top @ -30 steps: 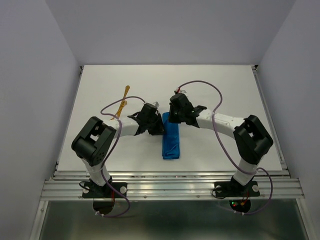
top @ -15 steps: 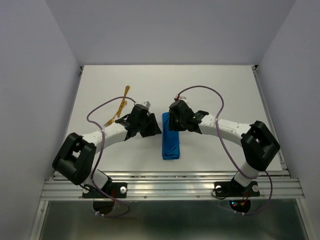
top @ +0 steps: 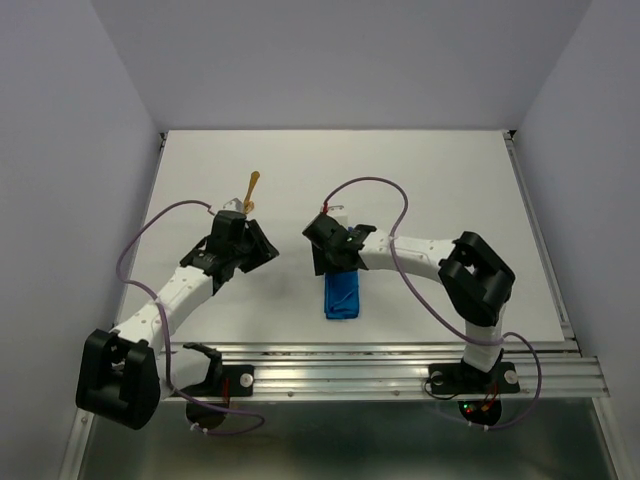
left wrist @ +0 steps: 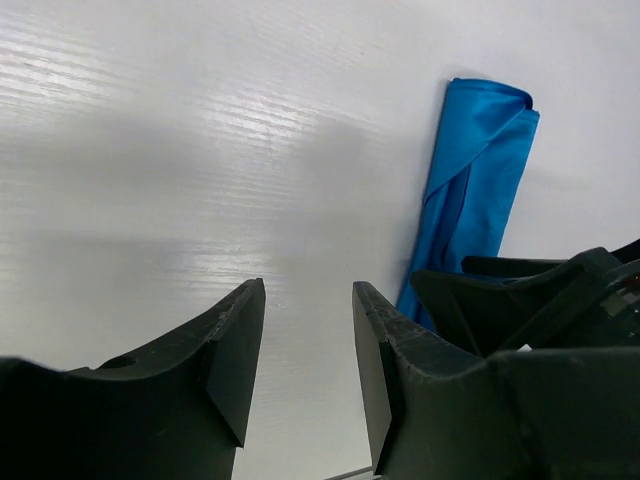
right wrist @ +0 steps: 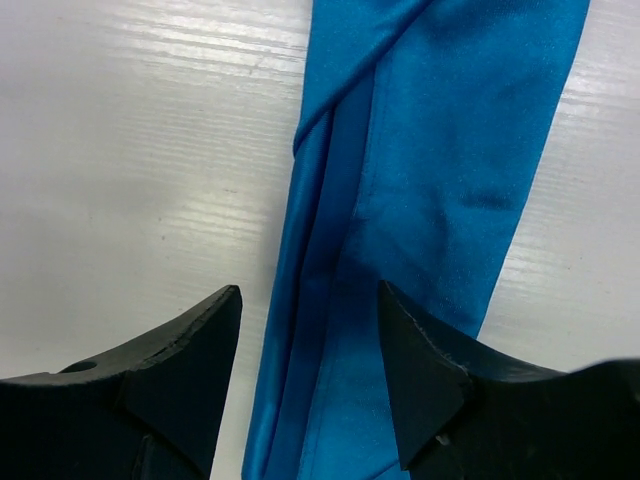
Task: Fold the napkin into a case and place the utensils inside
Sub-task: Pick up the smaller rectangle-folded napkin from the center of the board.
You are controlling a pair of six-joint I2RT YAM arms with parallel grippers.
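The case [top: 342,295] lies flat on the table [top: 450,180], a little toward 6 o'clock of the table's centre in the overhead view; its long axis runs 12 to 6. It is a narrow, bright blue strip of cloth folded lengthwise; the right wrist view shows a diagonal fold edge along one side. Its 6 o'clock end lies uncovered; its 12 o'clock end sits under the right hand [right wrist: 310,300].

Right hand: released; its two fingers [right wrist: 170,370] stand apart above the cloth's folded edge with nothing clamped between them; whether the tips touch the cloth cannot be told.

Left hand [left wrist: 307,300]: released; its fingers are parted over bare table and hold nothing. It sits at 9 o'clock of the case's far end, well apart from the cloth. Its own camera shows the case off at 1 o'clock, with the dark body of the right hand overlapping the cloth's end.

One utensil [top: 253,187], slim and golden-orange, lies on the table at 10 o'clock of the case and outside it, just past the left hand at that hand's 12 o'clock. Only its far part shows, the rest being hidden behind the hand; which kind of piece it is cannot be told.

A purple cable [top: 370,185] loops above the right arm.
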